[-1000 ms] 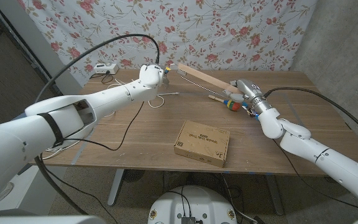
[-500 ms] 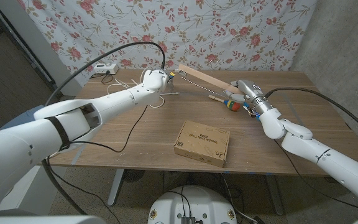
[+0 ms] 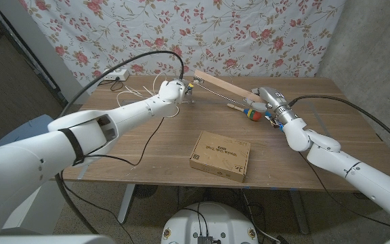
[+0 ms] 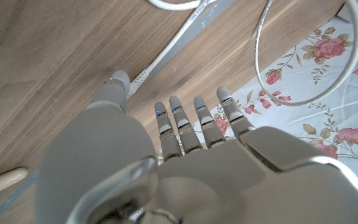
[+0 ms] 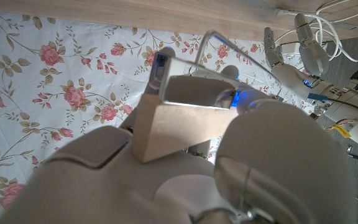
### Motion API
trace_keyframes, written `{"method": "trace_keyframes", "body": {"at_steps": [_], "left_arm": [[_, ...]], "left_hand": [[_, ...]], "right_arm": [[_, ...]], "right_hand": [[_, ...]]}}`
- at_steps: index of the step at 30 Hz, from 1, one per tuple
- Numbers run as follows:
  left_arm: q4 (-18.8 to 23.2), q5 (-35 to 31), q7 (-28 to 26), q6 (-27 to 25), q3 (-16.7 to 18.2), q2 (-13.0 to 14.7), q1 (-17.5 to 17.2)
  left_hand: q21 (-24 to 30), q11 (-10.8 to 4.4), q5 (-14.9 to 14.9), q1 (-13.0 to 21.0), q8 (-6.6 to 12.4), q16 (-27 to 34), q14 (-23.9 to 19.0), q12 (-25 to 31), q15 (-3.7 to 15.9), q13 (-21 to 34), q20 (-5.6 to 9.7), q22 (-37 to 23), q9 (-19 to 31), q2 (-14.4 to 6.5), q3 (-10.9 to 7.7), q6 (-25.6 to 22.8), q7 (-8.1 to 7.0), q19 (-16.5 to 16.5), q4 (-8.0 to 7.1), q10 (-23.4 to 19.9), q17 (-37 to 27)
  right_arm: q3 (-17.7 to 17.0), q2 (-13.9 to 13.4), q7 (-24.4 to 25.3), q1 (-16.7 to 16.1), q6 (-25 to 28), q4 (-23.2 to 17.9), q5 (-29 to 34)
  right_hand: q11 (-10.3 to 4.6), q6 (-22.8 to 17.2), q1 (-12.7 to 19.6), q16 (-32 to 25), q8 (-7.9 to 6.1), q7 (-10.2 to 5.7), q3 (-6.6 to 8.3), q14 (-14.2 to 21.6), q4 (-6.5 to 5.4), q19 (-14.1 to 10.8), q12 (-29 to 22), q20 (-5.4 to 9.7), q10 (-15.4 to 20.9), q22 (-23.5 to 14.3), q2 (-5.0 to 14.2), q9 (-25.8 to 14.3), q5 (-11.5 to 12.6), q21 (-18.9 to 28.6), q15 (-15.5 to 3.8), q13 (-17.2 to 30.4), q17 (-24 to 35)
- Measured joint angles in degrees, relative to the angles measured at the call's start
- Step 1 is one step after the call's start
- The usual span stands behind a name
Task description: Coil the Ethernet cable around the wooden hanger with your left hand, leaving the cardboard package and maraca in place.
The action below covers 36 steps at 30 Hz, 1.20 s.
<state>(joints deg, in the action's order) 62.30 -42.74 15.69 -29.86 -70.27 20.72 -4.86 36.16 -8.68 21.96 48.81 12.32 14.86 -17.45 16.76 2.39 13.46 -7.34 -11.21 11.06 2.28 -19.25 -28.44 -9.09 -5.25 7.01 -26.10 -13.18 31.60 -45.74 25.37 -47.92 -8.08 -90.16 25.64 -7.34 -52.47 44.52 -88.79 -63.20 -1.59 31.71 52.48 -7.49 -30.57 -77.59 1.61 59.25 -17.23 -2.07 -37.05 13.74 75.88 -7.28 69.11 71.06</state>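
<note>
Left hand: the left hand (image 3: 171, 89) hovered above the table's upper middle of the head frame, just beside the hanger's far tip; in its wrist view the fingers (image 4: 180, 121) were straight and slightly apart, holding nothing.
Right hand: the right hand (image 3: 268, 100) gripped the near end of the wooden hanger (image 3: 221, 85), fingers wrapped round the wood (image 5: 179, 127).
Hanger: it slanted up and left from that grip, its metal hook (image 3: 191, 87) rising from the middle of the bar.
Ethernet cable: the white Ethernet cable (image 3: 135, 93) lay in loose loops on the table (image 3: 147, 146) left of the left hand.
Maraca: the maraca (image 3: 250, 113) lay just below the right hand.
Cardboard package: the cardboard package (image 3: 220, 155) sat at lower centre, well apart from both hands.
</note>
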Motion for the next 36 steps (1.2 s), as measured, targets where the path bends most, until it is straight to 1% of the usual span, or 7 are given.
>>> {"method": "trace_keyframes", "body": {"at_steps": [9, 21, 25, 29, 30, 32, 36], "left_arm": [[-3.7, 1.0, -1.2, 2.1, -0.4, -1.4, 0.0], [-5.4, 2.6, -7.4, 4.4, 0.0, -1.5, -1.3], [-5.8, 3.1, -8.7, 5.0, 0.3, -1.5, -1.8], [-6.4, 3.4, -9.3, 5.2, 0.4, -1.5, -2.1], [-6.6, 3.5, -10.0, 5.4, 0.4, -1.5, -2.3], [-6.8, 3.5, -11.2, 5.5, 0.4, -1.6, -2.6], [-6.9, 3.5, -12.6, 5.6, 0.4, -1.6, -3.0]], "left_hand": [[0.0, -0.45, 0.2, 0.5, 1.0, 0.4, -1.7, 0.9, 0.0, 0.0, 0.3, 0.0, 0.0, -0.5, 0.24, -3.5, -0.34, -1.3, -0.23, -3.2, 0.1], [0.9, -1.21, -3.0, 3.1, 5.45, 2.2, -11.5, 6.7, 0.33, 2.1, 1.94, 0.3, -0.3, -3.5, 1.13, -19.2, 3.17, -5.8, 0.04, -19.8, 1.7], [0.9, -1.96, -3.9, 4.6, 6.38, 2.2, -12.7, 8.1, 0.38, 3.1, 2.24, 0.3, -0.1, -2.4, 1.66, -21.6, 3.67, -6.1, 0.77, -22.4, 1.7], [1.2, -2.64, -6.6, 11.3, 6.72, 3.2, -15.8, 11.3, 0.6, 5.1, 3.01, 0.3, 0.0, -5.1, 0.61, -26.0, 3.41, -7.3, 2.43, -27.4, 1.1], [1.4, -2.75, -7.7, 13.2, 9.14, 3.9, -17.3, 12.5, 0.73, 6.0, 3.17, 0.3, 0.1, -5.4, 0.53, -28.8, 3.53, -7.9, 2.76, -29.2, 0.8], [1.9, -2.43, -9.4, 15.7, 10.81, 5.3, -20.0, 14.1, 1.02, 7.1, 4.05, 0.3, 0.1, -5.3, 0.55, -29.7, 3.56, -8.7, 2.96, -30.7, 0.0], [2.2, -2.31, -10.3, 17.7, 11.73, 6.8, -22.5, 15.5, 1.39, 9.4, 4.88, 0.3, 0.1, -5.6, 0.71, -30.4, 3.59, -9.6, 3.12, -31.3, -1.0]], "right_arm": [[0.2, 0.2, -0.4, 0.4, -0.6, 0.7, -0.2], [0.7, 0.5, -1.0, 1.2, -0.8, 1.6, -0.4], [0.7, 0.4, -1.2, 1.2, -0.9, 1.6, -0.5], [0.7, 0.4, -1.2, 1.2, -0.9, 1.6, -0.6], [0.7, 0.3, -1.2, 1.2, -0.8, 1.4, -0.6], [0.7, 0.2, -1.3, 1.2, -0.7, 1.2, -0.6], [0.7, 0.2, -1.3, 1.0, -0.4, 0.9, -0.5]], "right_hand": [[0.0, 0.3, 0.0, -0.2, -0.45, 0.29, 0.25, 0.0, 0.23, 0.3, -0.3, -0.28, 0.0, 0.9, 0.0, 0.7, -0.4, 1.0, 0.0, 0.0, 0.0], [0.0, 0.3, -0.2, -0.2, -1.16, 0.29, 0.8, 0.0, 0.15, 0.6, -0.3, 0.03, 0.0, 1.8, -0.23, 1.2, -0.4, 2.1, 0.0, 0.0, 0.0], [0.0, 0.3, -0.2, -0.2, -1.24, 0.29, 0.8, 0.0, 0.15, 0.8, -0.3, 0.26, 0.0, 2.1, -0.23, 1.5, -0.4, 2.1, 0.0, 0.0, 0.0], [0.0, 0.3, -0.6, -0.2, -1.55, 0.29, 0.97, 0.0, 0.31, 1.1, -0.3, 0.08, 0.0, 2.3, -0.35, 1.5, -0.4, 2.6, 0.0, 0.0, 0.0], [0.0, 0.3, -1.3, -0.2, -1.58, 0.29, 1.04, 0.0, 0.38, 1.2, -0.3, -0.01, 0.0, 2.5, 0.06, 1.5, -0.4, 2.6, 0.0, 0.0, 0.0], [0.0, 0.3, -1.3, -0.2, -1.58, 0.29, 1.04, 0.0, 0.39, 1.2, -0.3, -0.01, 0.0, 2.6, 0.01, 1.7, -0.4, 2.9, 0.0, 0.0, 0.0], [0.09, 0.5, -1.3, -0.2, -1.88, 0.48, 1.04, 0.0, 0.38, 1.2, -0.3, -0.01, -0.1, 3.1, 0.01, 1.8, -0.4, 3.4, 0.0, 0.0, 0.0]]}}
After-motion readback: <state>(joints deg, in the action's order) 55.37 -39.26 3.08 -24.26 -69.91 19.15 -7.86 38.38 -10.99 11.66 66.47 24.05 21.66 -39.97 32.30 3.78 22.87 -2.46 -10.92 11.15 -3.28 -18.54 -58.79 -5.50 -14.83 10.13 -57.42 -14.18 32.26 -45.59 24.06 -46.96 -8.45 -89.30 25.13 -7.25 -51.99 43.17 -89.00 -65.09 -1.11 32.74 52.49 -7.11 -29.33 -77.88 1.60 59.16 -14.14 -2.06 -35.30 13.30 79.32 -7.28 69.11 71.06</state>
